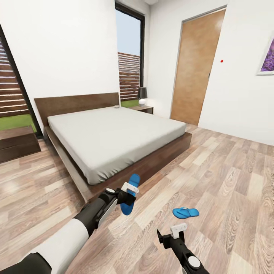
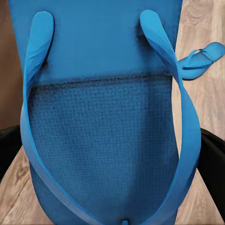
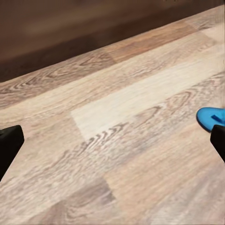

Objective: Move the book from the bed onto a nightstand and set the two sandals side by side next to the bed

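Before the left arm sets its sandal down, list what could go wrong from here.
1. The held sandal hangs tilted above the floor beside the bed; released here, it may land crooked or flip.
2. The second sandal lies apart, at a different angle, so the pair may not end side by side.

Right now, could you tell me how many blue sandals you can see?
2. One sandal is held in the left gripper near the bed's foot corner; the other sandal lies flat on the wood floor ahead of the right gripper.

Non-task furnishings recorded
A wooden door was seen closed; a dark-shaded lamp was noted beside the window.
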